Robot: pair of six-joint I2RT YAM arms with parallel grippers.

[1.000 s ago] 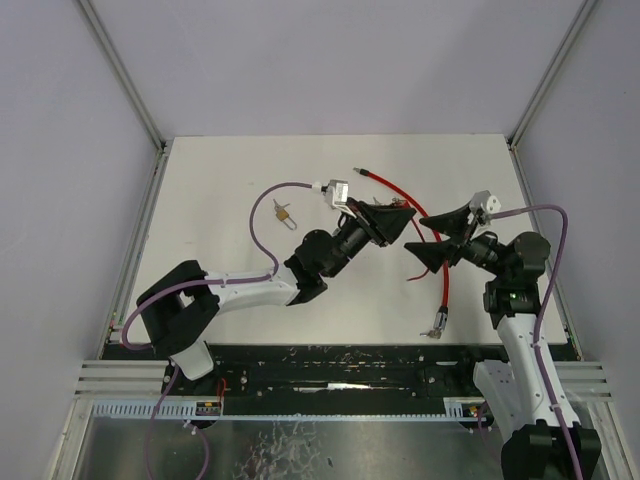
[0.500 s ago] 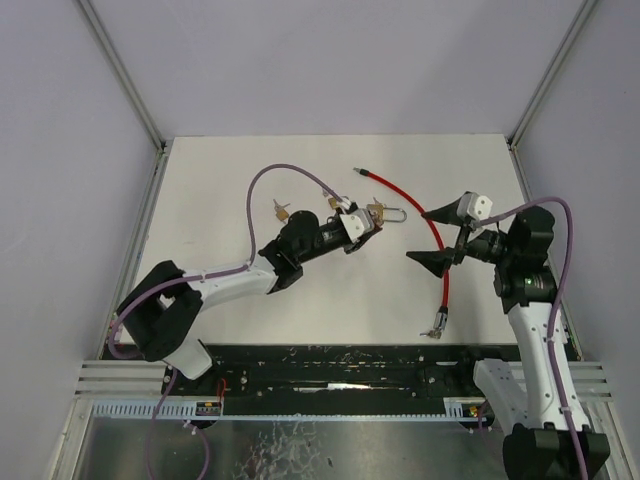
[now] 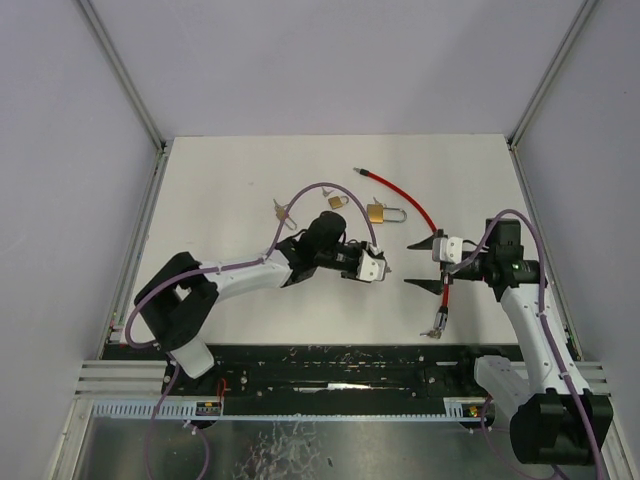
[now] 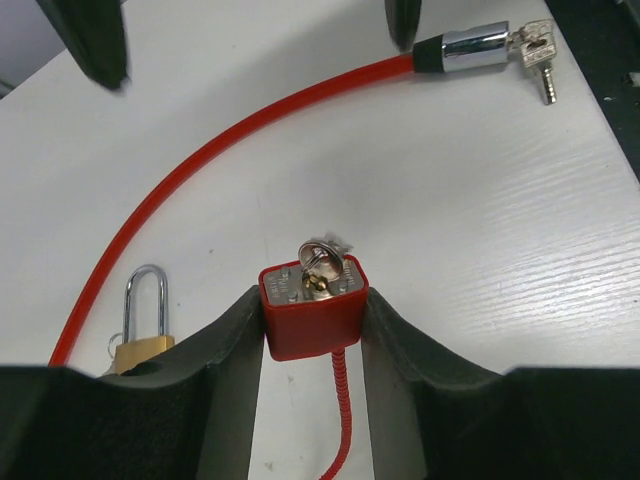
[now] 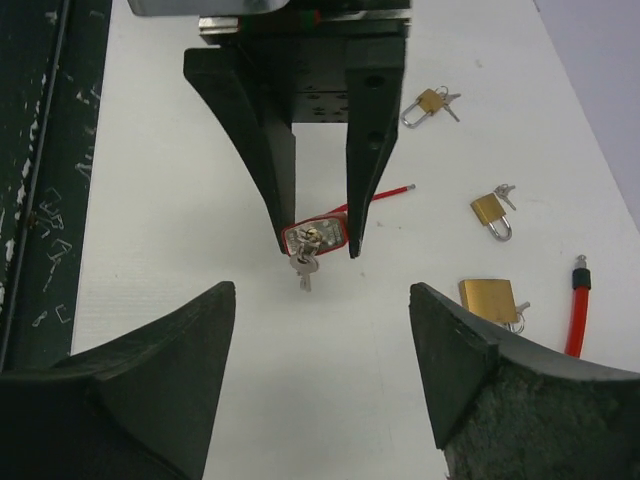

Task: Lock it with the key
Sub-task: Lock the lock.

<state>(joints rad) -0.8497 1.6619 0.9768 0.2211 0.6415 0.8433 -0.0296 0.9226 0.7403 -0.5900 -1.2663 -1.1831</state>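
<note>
The step in hand was judged to be taking the key (image 4: 322,262), seated in the keyway of the red padlock (image 4: 312,322). Its bow would best be approached squarely, pinched across its flat faces and turned about the keyway's axis. The padlock was clamped by its sides in the left gripper (image 5: 318,247). The right gripper (image 3: 422,264), facing it nearby, was spread wide and held nothing.

Low in the left wrist view, the red padlock (image 4: 313,318) has a smooth, faintly glossy plastic casing; the key (image 4: 322,262) in it is bright polished metal. The left gripper (image 4: 313,298) has matt black plastic fingers (image 4: 228,350). The red cable (image 4: 230,140) wears a glossy sheath — its end fitting (image 4: 468,47), upper right, is mirror chrome. The table (image 4: 480,250) is matt white, faintly grained.
</note>
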